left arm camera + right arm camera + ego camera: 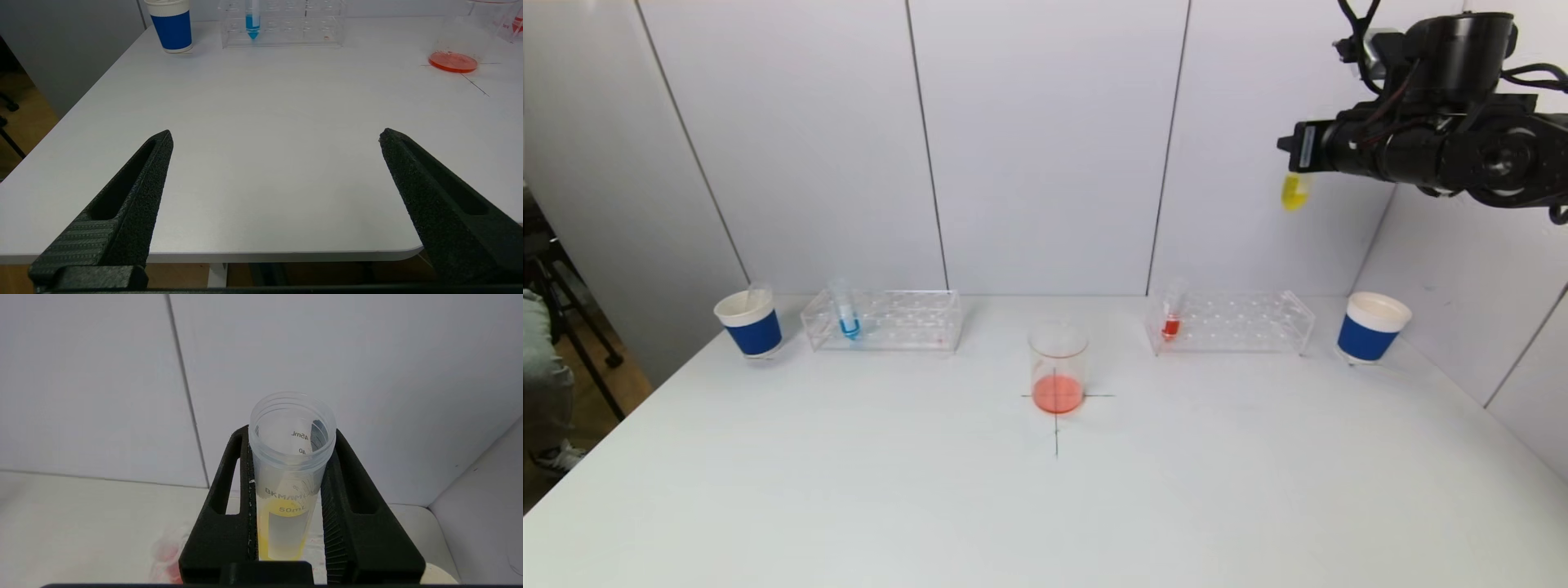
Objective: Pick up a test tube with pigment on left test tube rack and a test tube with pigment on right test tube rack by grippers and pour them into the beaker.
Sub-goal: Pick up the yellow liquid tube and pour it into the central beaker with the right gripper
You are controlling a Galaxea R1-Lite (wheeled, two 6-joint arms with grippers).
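Observation:
My right gripper [1294, 159] is raised high at the right, above the right rack [1241, 322]. It is shut on a test tube with yellow pigment [1294, 192], upright between its fingers in the right wrist view [291, 473]. A tube with red pigment [1171, 320] stands in the right rack. A tube with blue pigment [847, 314] stands in the left rack [890, 320]. The beaker [1058, 367] with orange-red liquid stands at the table's centre on a cross mark. My left gripper [276, 139] is open and empty over the table's near left edge, out of the head view.
A blue-and-white paper cup [749, 321] stands left of the left rack, another [1370, 327] right of the right rack. White wall panels stand behind the table [1045, 506]. A person's leg shows at the far left edge.

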